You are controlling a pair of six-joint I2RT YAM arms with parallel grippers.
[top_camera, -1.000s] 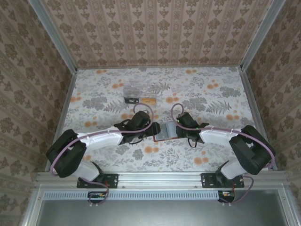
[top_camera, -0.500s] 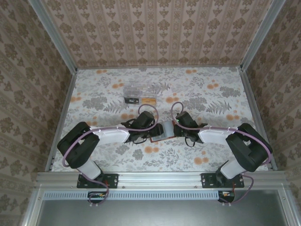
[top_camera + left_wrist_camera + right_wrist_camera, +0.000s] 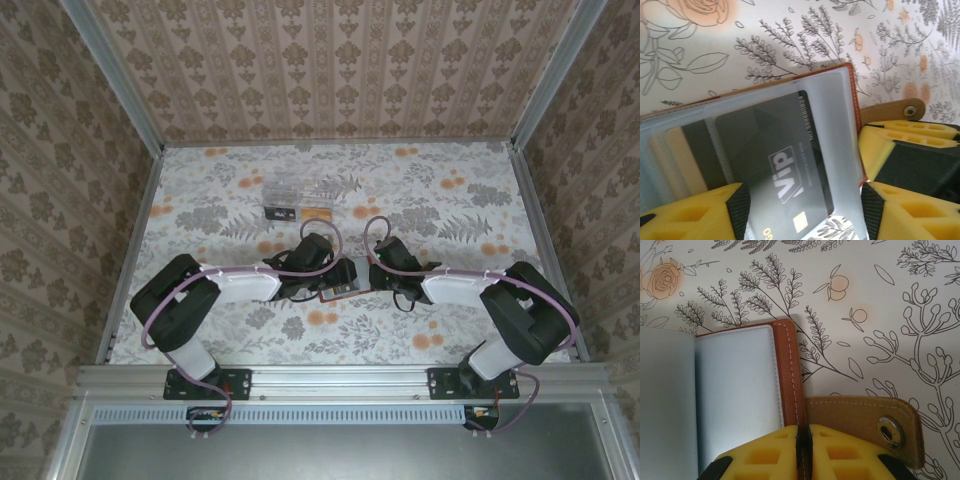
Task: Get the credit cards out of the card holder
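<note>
Right jaws pinch the rim of the card holder (image 3: 735, 385); left jaws gape astride its black card (image 3: 775, 165).

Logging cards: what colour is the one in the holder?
Dark grey card, clearest in left wrist view.

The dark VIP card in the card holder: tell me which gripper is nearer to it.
Left. The left gripper is open directly over the VIP card; the right gripper is shut on the brown rim of the card holder, off to the card's side.
</note>
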